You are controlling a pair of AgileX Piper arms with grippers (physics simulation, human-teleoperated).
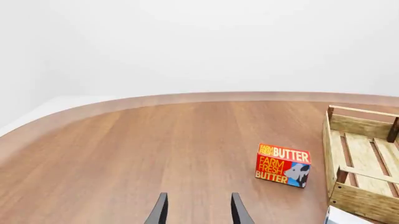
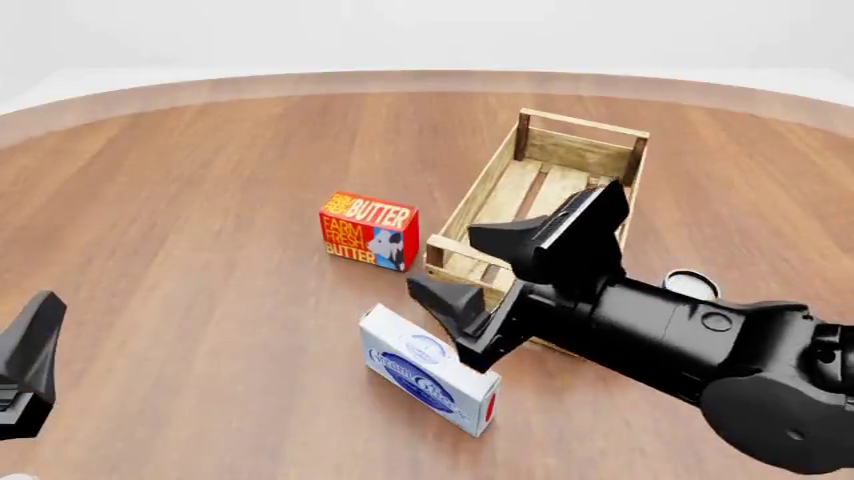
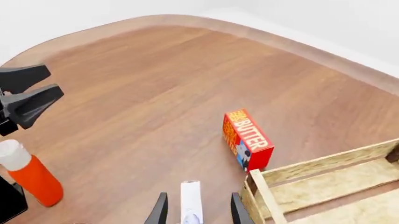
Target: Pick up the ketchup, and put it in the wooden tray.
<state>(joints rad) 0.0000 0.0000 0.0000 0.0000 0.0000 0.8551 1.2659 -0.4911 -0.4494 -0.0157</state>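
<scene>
The ketchup (image 3: 32, 181), an orange-red bottle with a white cap, stands upright on the table and shows only in the right wrist view. My left gripper (image 3: 55, 79) hangs near it, open and apart from it, with nothing between its fingers (image 1: 160, 212). In the front view the left gripper (image 2: 34, 350) sits at the near left edge. The wooden tray (image 2: 497, 180) lies right of centre with nothing visible inside it. My right gripper (image 2: 443, 260) is open over the tray's near-left corner, above a white box (image 2: 427, 372).
A red-yellow butter box (image 2: 370, 232) stands just left of the tray. The white box with a blue label lies in front of the tray. A can top (image 2: 691, 285) peeks out behind the right arm. The curved table edge (image 1: 187, 97) runs along the far side.
</scene>
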